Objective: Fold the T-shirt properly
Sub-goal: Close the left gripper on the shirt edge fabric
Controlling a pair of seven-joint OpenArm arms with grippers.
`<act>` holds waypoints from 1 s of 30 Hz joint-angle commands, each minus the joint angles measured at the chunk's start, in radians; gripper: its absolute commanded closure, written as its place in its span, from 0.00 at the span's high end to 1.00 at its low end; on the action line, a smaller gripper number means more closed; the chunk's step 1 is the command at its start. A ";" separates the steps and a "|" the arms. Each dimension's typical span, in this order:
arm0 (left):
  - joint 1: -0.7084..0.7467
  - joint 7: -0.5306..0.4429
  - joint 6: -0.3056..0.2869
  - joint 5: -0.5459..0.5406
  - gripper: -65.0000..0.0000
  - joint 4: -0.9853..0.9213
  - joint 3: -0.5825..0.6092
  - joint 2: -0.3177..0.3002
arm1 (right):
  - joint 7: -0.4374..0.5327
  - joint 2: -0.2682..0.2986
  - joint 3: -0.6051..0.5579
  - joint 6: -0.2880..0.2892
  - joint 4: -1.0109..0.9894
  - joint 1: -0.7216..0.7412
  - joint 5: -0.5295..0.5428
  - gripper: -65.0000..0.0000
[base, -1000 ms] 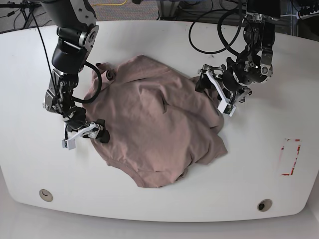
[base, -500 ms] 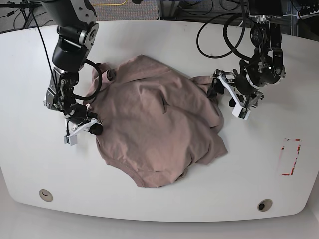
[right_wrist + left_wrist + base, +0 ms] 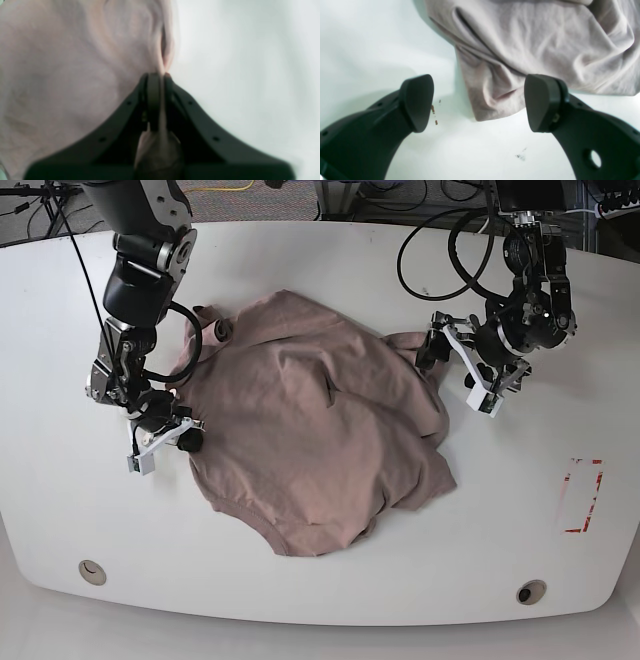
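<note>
At the left of the base view, the right gripper [image 3: 168, 438] was clamped on the edge of the large, dusty pink-brown, short-sleeved cotton T-shirt [image 3: 320, 430]. Its wrist camera showed the dark jaws pressed together with a thin pinch of cloth between them, a ridge of fabric rising from the pinch. That hold probably served to pull this side taut so the garment could be spread before any fold.

The shirt itself lay crumpled in the middle of the white, glossy tabletop [image 3: 320, 580], soft and heavily wrinkled, bunched into overlapping layers rather than flat. Folding proper looked not yet begun.

At the right of the base view, the left gripper [image 3: 465, 365] stood with its jaws spread wide and nothing between them, just beside a rumpled corner of the shirt. In its wrist view the smooth, rounded black fingertips [image 3: 417, 102] flanked a drooping fold of cloth, seemingly lined up to take that corner.
</note>
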 commanded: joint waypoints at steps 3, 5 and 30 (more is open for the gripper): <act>0.007 -0.020 -0.002 -0.013 0.83 -0.010 -0.004 -0.006 | -0.006 0.011 0.002 0.001 0.012 0.018 -0.016 0.01; 0.010 -0.020 -0.002 -0.013 0.83 -0.026 -0.004 -0.006 | -0.006 0.011 0.002 0.001 0.012 0.018 -0.016 0.01; 0.026 -0.021 -0.043 -0.013 0.82 -0.090 0.002 0.043 | -0.006 0.011 0.003 0.002 0.012 0.016 -0.016 0.01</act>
